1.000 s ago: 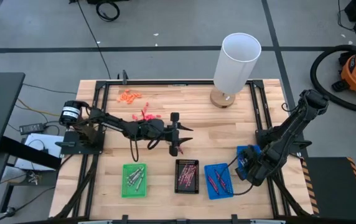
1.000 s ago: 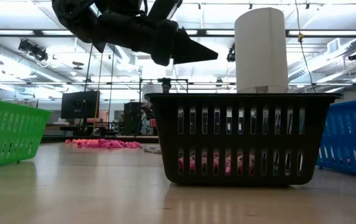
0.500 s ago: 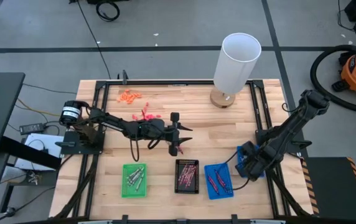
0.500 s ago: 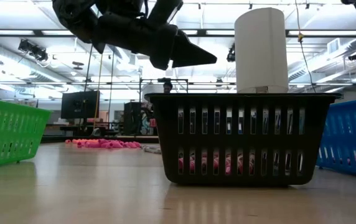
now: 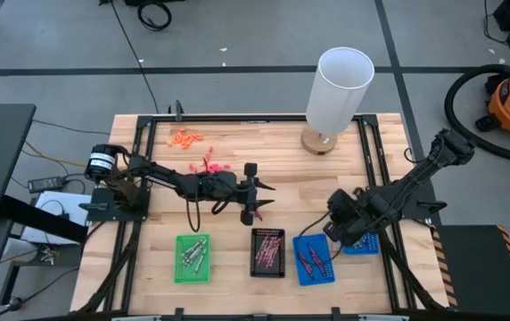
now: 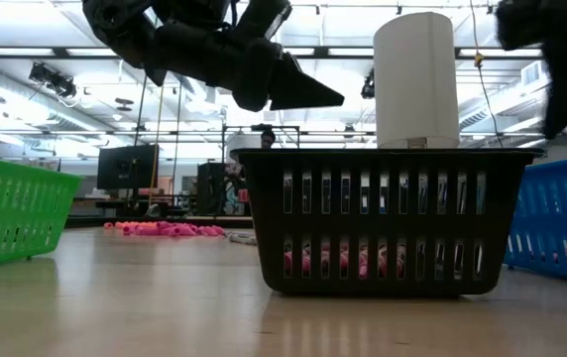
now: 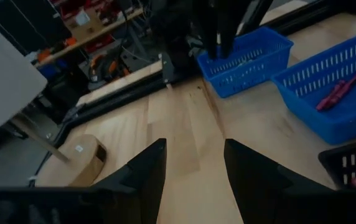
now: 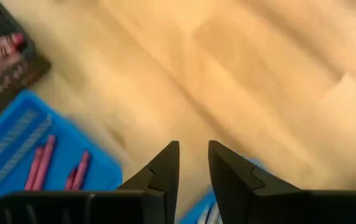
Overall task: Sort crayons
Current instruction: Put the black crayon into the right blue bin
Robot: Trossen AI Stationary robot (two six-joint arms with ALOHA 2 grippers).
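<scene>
The crayons (image 5: pixel 312 259) are lying as thin, short sticks in four small slotted plastic trays along the table's near edge. Pinkish-red ones are resting in the blue tray (image 5: pixel 298 266), their long axes running roughly from the table's back to its front and a little slanted. Maroon and pink ones are filling the black tray (image 5: pixel 267 252), mostly lengthwise along it, and silvery-grey ones are lying in the green tray (image 5: pixel 192 258), tilted at mixed angles. More loose crayons, an orange-pink scatter (image 5: pixel 185 137) and a red cluster (image 5: pixel 210 165), are sitting on the pale wooden table (image 5: pixel 291 178) toward its back left.

The right gripper (image 5: pixel 335 225) is hanging just beside the blue tray's right end, above a second blue tray (image 5: pixel 362 244); its two dark tapered fingers are standing slightly parted, grasping nothing. The left gripper (image 5: pixel 253 193) is hovering over the table's middle, behind the black tray, its fingers partly open and empty. A tall white cylinder (image 5: pixel 340 87) on a round wooden base is standing at the back right.
</scene>
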